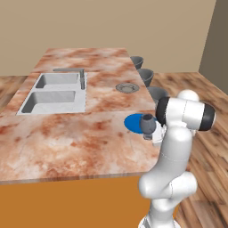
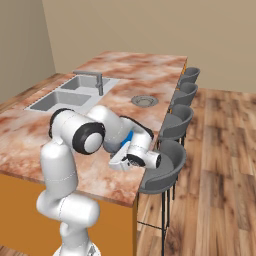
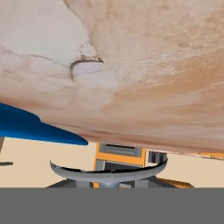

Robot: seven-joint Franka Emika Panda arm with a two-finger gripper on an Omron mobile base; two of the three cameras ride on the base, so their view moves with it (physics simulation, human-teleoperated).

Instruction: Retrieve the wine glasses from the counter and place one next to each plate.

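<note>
Marbled tabletop [image 1: 67, 138] carries the blue plate [image 1: 133, 122]; the pincer [image 1: 147, 125] is right at a wine glass [image 1: 147, 120] and could topple it on the plate's rim.

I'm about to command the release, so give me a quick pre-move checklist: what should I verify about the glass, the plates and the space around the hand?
1. Dark grey-blue stemmed wine glass at the gripper: ok, it sits at the hand's end.
2. Jaws closed on it: cannot tell, the fingers are hidden.
3. Glass beside the bright blue round plate: ok, right at its edge.
4. Glass foot down on the marbled stone counter: cannot tell.
5. Grey ringed plate has its glass: not ok, none beside it.
6. Clearance from the grey stool: cannot tell, the hand looks close.
</note>
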